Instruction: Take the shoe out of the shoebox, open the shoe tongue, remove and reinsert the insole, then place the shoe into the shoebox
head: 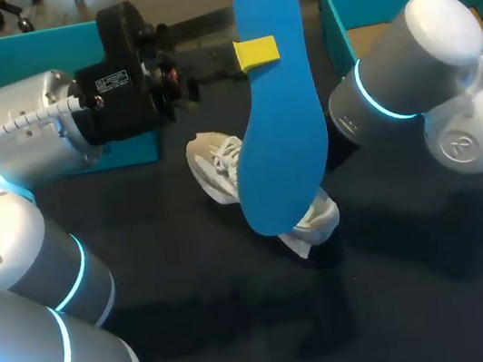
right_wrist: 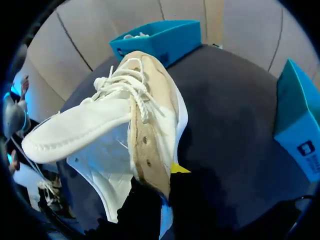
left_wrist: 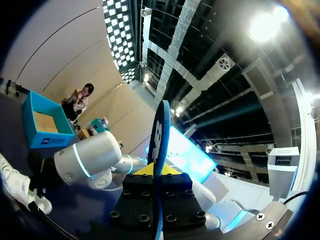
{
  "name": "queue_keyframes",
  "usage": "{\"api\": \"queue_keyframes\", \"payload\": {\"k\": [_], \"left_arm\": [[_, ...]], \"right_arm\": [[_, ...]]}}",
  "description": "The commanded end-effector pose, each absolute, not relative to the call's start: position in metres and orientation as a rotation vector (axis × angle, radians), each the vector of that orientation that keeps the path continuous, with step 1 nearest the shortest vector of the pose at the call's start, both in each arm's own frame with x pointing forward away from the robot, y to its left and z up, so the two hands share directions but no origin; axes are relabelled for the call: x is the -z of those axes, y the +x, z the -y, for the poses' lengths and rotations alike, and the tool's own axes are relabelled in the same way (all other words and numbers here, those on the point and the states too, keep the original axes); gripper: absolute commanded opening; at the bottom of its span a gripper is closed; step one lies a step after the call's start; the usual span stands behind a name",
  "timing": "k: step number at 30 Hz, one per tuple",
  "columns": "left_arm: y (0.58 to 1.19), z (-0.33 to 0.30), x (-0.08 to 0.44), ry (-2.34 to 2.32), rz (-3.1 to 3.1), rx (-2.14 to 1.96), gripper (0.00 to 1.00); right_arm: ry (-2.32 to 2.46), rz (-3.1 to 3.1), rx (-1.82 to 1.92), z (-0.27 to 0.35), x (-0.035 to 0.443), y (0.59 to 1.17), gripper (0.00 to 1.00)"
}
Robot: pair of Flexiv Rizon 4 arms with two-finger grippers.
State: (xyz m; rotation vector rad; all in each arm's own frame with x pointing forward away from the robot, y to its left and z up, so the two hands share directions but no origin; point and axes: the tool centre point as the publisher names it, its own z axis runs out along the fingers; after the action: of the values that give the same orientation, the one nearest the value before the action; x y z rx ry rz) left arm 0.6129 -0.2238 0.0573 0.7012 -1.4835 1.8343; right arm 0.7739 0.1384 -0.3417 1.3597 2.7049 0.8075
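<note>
Shoe: the white shoe (head: pixel 218 168) lies low over the dark surface (head: pixel 194 289), near its middle. In the right wrist view its laces and opening face me.
Insole: the blue insole (head: pixel 275 111) is out of the shoe and held high, nearly upright, its lower end well above the shoe.
Left tool: my left tool (head: pixel 256 53) is pressed onto the insole near its upper end, gripping it edge-on between the finger blocks.
Right tool: my right tool (right_wrist: pixel 167 175) looks pinched on the shoe's side wall at the opening, with one yellow tip showing beside it.
Step, as I judge it: removal is done and reinsertion comes next.
How to do it well: I should hold the opening wide and steady with the right tool. I should tilt the insole so its lower end goes in first, then slide it forward along the sole towards the toe.
Watch for: the laces and tongue folding in ahead of it, and the insole buckling if I push from so far up.
Boxes: the left teal box (head: pixel 18 46) and the right teal box (head: pixel 334 28) stand at the far edge, well apart from the shoe.
</note>
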Motion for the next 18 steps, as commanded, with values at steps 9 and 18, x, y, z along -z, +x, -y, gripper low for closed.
{"api": "queue_keyframes", "payload": {"k": [9, 18], "left_arm": [[0.6042, 0.2250, -0.0606, 0.726, 1.452, -1.871, 0.00], [0.6042, 0.2250, -0.0606, 0.726, 1.452, -1.871, 0.00]], "right_arm": [[1.977, -2.180, -0.803, -0.1463, 0.3416, 0.7640, 0.00], [2.138, -2.041, -0.799, -0.1509, 0.3410, 0.7695, 0.00]]}}
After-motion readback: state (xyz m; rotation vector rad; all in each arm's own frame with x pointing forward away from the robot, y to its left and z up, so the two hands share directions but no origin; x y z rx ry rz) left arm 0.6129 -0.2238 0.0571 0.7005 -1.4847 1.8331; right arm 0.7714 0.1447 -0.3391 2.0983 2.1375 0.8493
